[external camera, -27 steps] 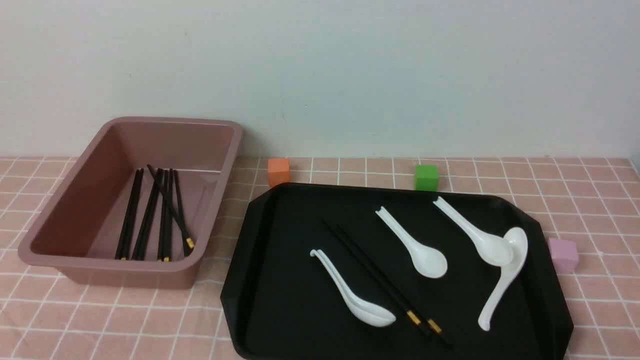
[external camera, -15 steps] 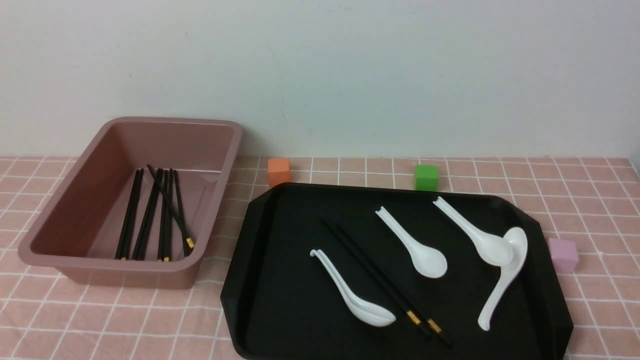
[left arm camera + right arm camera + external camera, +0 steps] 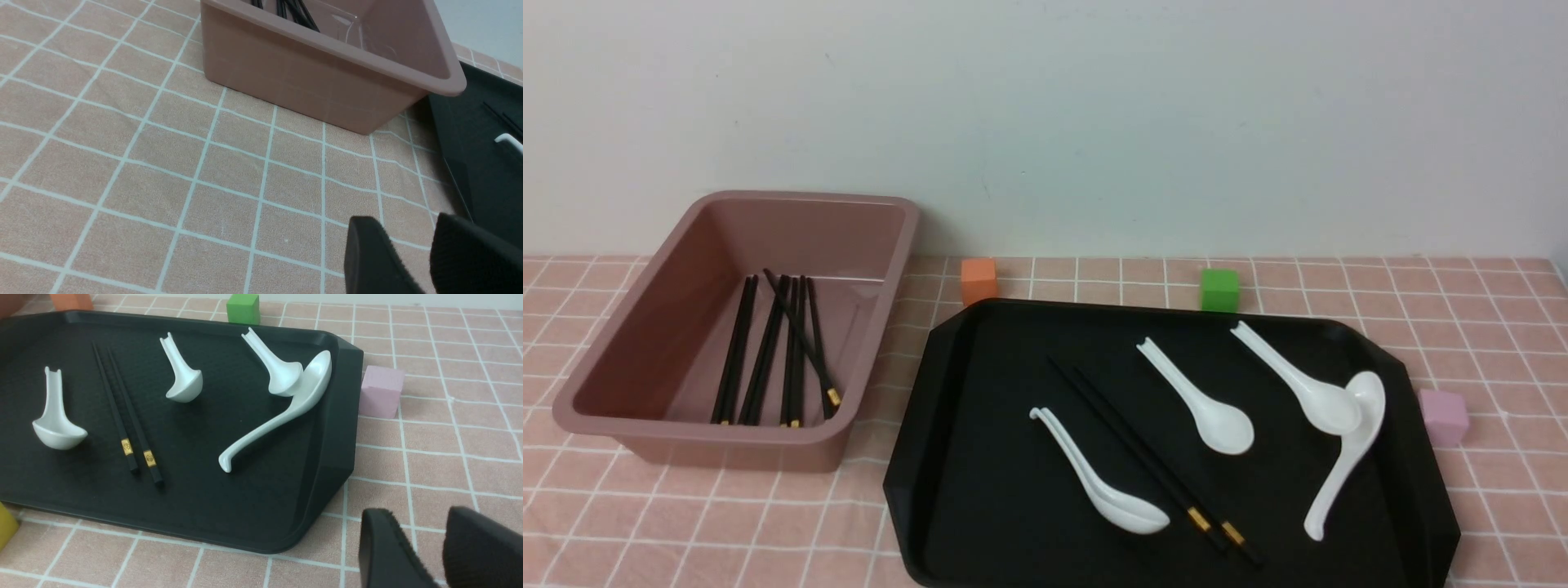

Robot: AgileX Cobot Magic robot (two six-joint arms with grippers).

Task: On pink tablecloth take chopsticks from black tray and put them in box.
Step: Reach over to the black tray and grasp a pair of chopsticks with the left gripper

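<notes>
A pair of black chopsticks (image 3: 1152, 461) with gold bands lies diagonally on the black tray (image 3: 980, 457), between white spoons. In the right wrist view the same chopsticks (image 3: 122, 416) lie on the tray (image 3: 245, 490). The dusty-pink box (image 3: 894, 269) stands left of the tray on the pink tablecloth (image 3: 645, 523) and holds several more chopsticks (image 3: 776, 351). Neither gripper shows in the front view. My left gripper (image 3: 404, 222) hangs open and empty over the cloth, near the box (image 3: 318, 77) and the tray's corner (image 3: 482, 163). My right gripper (image 3: 416, 514) is open and empty over the cloth, off the tray's near right corner.
Several white soup spoons (image 3: 1217, 412) lie on the tray; two overlap at its right side (image 3: 1339, 408). An orange cube (image 3: 978, 280) and a green cube (image 3: 1219, 289) sit behind the tray, a pink cube (image 3: 1443, 416) to its right. A yellow cube (image 3: 6, 531) is at the tray's near edge.
</notes>
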